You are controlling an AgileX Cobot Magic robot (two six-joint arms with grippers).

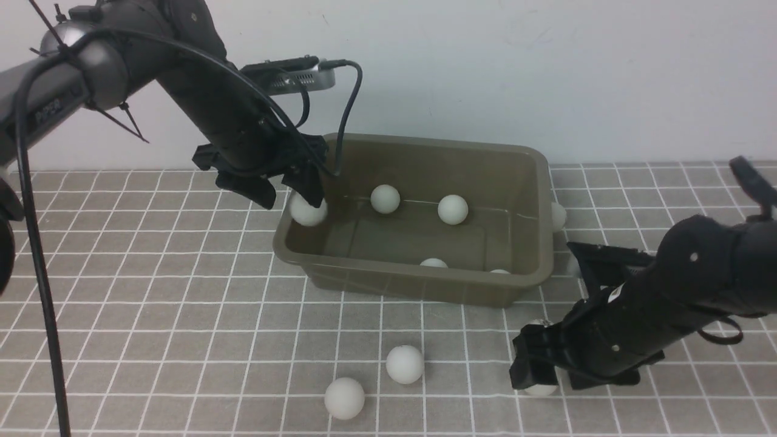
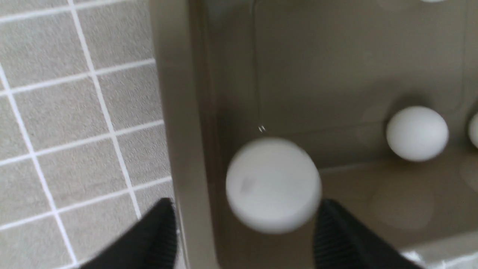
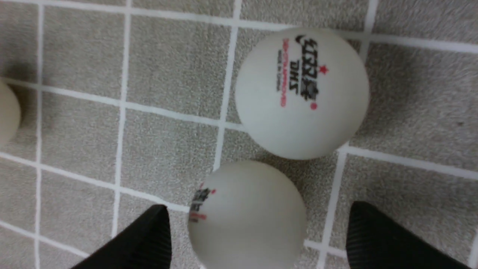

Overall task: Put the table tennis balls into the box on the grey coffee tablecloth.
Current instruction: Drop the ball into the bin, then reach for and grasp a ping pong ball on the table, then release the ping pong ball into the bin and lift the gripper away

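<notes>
The olive-brown box (image 1: pixel 534 182) stands on the grey coffee tablecloth (image 1: pixel 152 291). My left gripper (image 1: pixel 291 194) hangs open over the box's left end. A blurred table tennis ball (image 2: pixel 273 185) is falling just below its fingers (image 2: pixel 336 239), inside the box wall. Several more balls lie in the box, among them two (image 1: pixel 385 198) (image 1: pixel 453 209) by the far wall. My right gripper (image 3: pixel 257 213) is low over the cloth at the front right, open, fingers either side of a ball (image 3: pixel 246 220) without touching it. Another printed ball (image 3: pixel 302 93) lies just beyond.
Two balls (image 1: pixel 405 364) (image 1: pixel 344 397) rest on the cloth in front of the box. One more ball (image 1: pixel 558 215) lies against the box's right outer wall. A white wall rises behind the cloth. The left arm's cable (image 1: pixel 36 273) hangs at the far left.
</notes>
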